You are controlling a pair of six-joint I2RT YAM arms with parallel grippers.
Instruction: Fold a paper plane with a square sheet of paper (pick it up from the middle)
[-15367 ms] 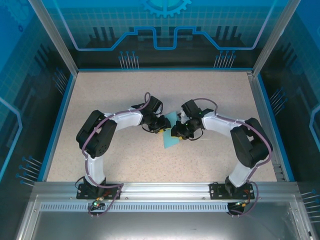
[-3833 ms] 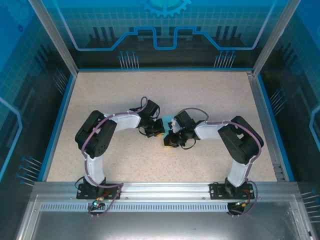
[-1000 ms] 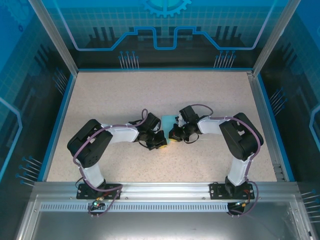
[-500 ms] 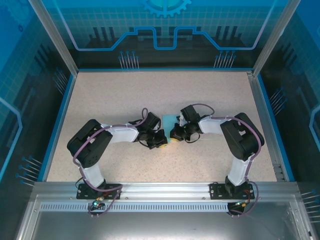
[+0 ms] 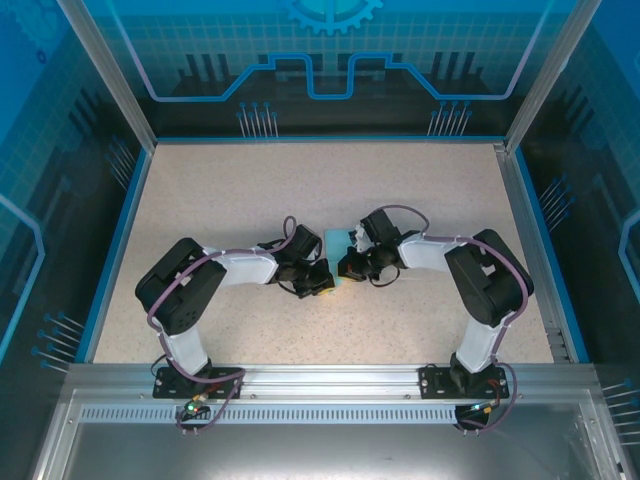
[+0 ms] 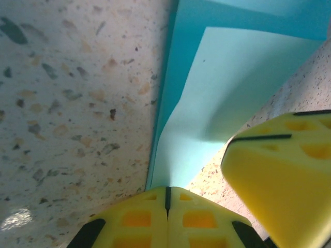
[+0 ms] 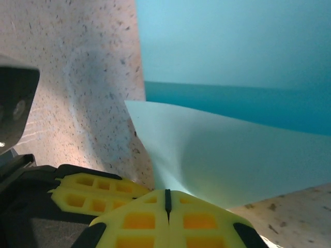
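Note:
The cyan sheet of paper point(image 5: 337, 243) lies folded between the two wrists near the table's middle. In the left wrist view the paper point(image 6: 222, 98) runs up from my left gripper point(image 6: 167, 192), whose yellow jaws are shut on its near corner; the right gripper's yellow finger point(image 6: 282, 175) sits close on the right. In the right wrist view a pale flap of the paper point(image 7: 248, 155) curls up from my right gripper point(image 7: 167, 195), which is shut on its edge, with darker cyan paper behind. From above, the left gripper point(image 5: 322, 287) and right gripper point(image 5: 348, 272) nearly touch.
The speckled table point(image 5: 240, 190) is bounded by a blue rim point(image 5: 118, 240) and aluminium posts point(image 5: 105, 70). The left gripper's yellow finger point(image 7: 93, 192) lies just left of the right gripper. Open tabletop stretches behind and to both sides of the arms.
Both grippers have closed on the paper. The right wrist has shifted slightly left and nearer; the left arm has moved more.

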